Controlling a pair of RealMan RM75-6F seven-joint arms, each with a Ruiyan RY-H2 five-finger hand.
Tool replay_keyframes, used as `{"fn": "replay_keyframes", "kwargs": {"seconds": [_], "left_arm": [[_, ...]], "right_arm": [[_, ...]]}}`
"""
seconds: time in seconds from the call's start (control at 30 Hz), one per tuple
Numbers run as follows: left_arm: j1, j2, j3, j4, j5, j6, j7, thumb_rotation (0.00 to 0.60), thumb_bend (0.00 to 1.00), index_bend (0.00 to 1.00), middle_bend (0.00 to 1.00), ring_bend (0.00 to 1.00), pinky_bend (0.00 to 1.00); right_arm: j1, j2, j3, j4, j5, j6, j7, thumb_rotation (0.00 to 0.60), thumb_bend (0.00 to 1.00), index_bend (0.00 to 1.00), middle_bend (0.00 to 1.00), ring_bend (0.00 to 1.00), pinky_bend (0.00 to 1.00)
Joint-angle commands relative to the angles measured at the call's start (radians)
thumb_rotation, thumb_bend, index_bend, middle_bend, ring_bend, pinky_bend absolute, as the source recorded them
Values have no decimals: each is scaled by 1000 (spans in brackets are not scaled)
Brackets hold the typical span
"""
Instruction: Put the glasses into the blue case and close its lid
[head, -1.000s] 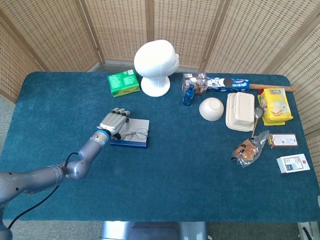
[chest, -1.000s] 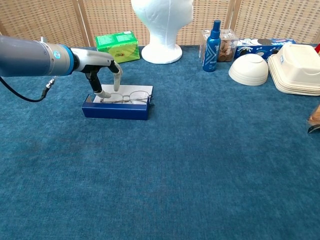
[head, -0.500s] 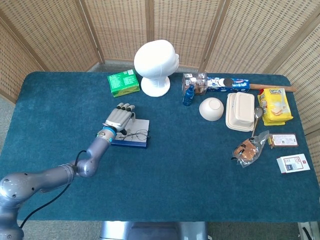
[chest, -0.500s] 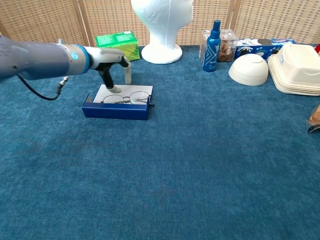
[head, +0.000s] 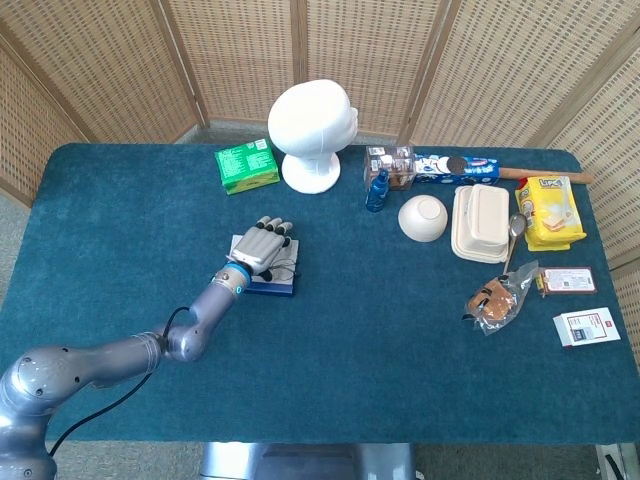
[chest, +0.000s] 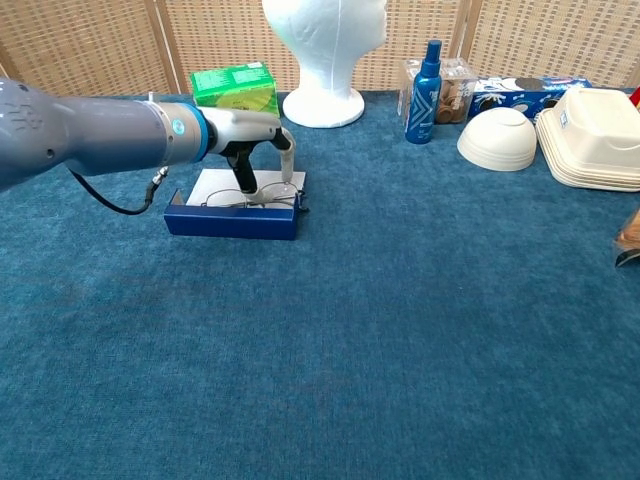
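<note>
Meanwhile the left hand hovered over the open blue case on the worktop, fingers spread and pointing down, holding nothing. Glasses lay inside the case, under the fingertips; whether they touched I could not tell.

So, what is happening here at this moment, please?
The robot's left hand is over the open blue case on the table, fingers reaching down to the glasses lying in it. Whether it touches them is unclear. The lid is not yet closed. The right hand is not in view.
</note>
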Motion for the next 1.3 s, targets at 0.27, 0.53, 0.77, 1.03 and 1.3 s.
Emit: {"fn": "replay_keyframes", "kwargs": {"seconds": [0.27, 0.53, 0.77, 1.03, 1.3], "left_arm": [[36, 79, 40, -112, 10, 33, 21, 600, 308, 387, 77, 0, 0], [67, 143, 71, -185, 6, 27, 10, 600, 309, 392, 77, 0, 0], [81, 146, 50, -185, 31, 51, -26, 600, 307, 380, 80, 0, 0], [72, 93, 4, -134, 68, 62, -62, 600, 307, 352, 82, 0, 0], [14, -9, -55, -25, 42, 24, -66, 600, 305, 341, 81, 0, 0]], "right_arm": [[1, -1, -2, -2, -12, 5, -3, 583, 279, 5, 137, 0, 133], [0, 0, -2, -8, -15, 9, -7, 586, 278, 3, 137, 0, 134], [2, -1, -3, -7, -16, 4, -8, 582, 278, 3, 137, 0, 135], [1, -3, -1, -1, -12, 2, -2, 585, 278, 2, 137, 0, 135], [-6, -5, 0, 15, 0, -3, 18, 585, 278, 3, 137, 0, 136]]}}
